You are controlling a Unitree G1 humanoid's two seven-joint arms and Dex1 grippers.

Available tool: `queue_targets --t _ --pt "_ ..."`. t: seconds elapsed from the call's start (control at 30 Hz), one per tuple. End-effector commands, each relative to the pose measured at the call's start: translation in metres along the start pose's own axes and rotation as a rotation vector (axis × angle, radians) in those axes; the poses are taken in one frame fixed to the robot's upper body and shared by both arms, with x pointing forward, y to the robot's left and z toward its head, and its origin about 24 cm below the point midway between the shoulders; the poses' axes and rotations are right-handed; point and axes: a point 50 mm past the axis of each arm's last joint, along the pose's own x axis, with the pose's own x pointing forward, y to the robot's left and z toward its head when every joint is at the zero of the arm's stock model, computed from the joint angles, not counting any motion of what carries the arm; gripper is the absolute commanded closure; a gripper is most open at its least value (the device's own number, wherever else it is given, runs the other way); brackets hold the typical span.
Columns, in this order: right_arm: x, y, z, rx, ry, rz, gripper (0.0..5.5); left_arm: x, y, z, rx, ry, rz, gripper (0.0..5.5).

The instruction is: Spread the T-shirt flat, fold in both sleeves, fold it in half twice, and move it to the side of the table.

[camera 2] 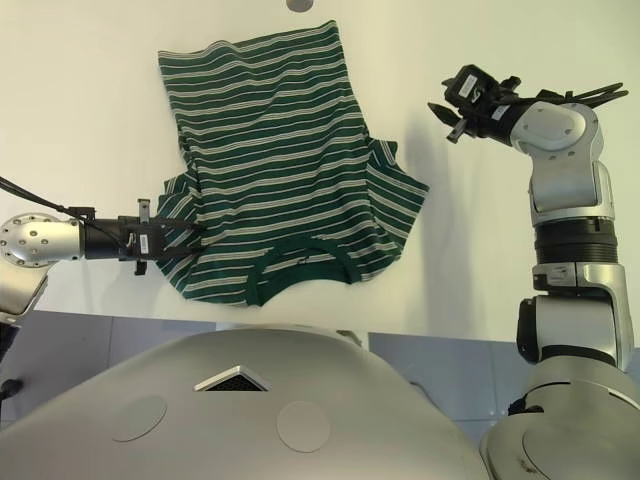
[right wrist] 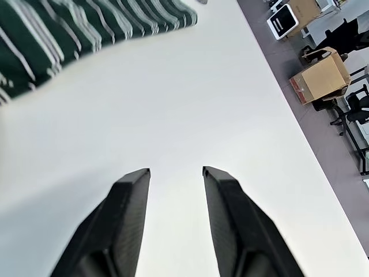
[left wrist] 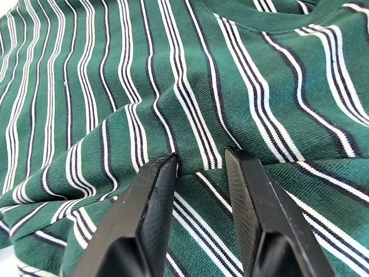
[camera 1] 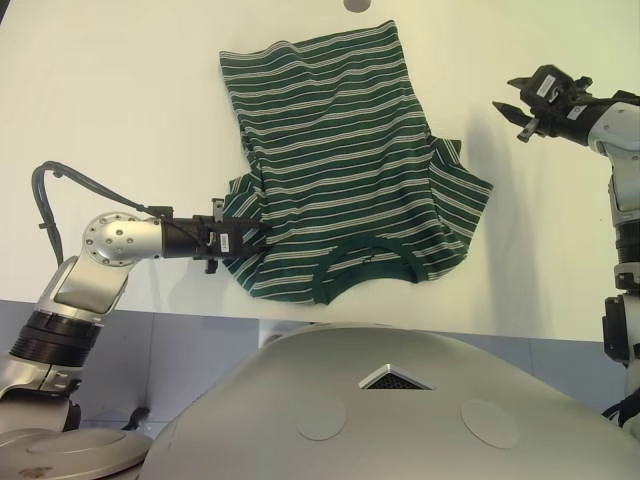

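Finely ribbed cloth T-shirt point(camera 1: 340, 150), smooth matt table point(camera 1: 120, 100), matt black left hand point(left wrist: 202, 156)

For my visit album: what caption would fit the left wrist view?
The left gripper, fingers apart, sits at a fold in the green striped T-shirt.

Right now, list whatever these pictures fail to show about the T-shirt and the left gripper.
Left wrist view: the picture's edges cut off the T-shirt; whether the left gripper touches the cloth is unclear.
Eye views: the sleeve beside that gripper is bunched, its shape hidden by folds and the gripper.
Left eye view: a grey round thing is cut off by the top edge and cannot be identified.
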Motion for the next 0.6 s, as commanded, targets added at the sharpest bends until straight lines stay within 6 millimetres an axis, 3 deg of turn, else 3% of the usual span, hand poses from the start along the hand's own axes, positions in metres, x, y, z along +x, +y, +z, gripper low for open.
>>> queue_targets --t 0.03,0.2,0.37,0.47,0.6 --pt "0.009 0.008 0.033 0.080 -0.171 0.017 3.81 -0.014 0.006 -0.025 -0.031 0.169 0.000 3.98" --pt "0.035 0.009 0.069 0.126 -0.284 -0.058 3.81 -0.021 0.016 -0.030 -0.013 0.198 0.018 3.98" --pt "0.089 0.027 0.091 0.121 -0.265 -0.086 3.81 -0.018 0.010 -0.027 -0.011 0.177 -0.024 3.98" --pt "0.120 0.051 0.085 0.114 -0.187 -0.051 3.81 -0.022 0.010 -0.025 -0.010 0.180 -0.046 3.98" --pt "0.137 0.076 0.068 0.067 -0.105 -0.001 3.81 -0.035 0.027 -0.027 -0.003 0.206 0.038 3.98"
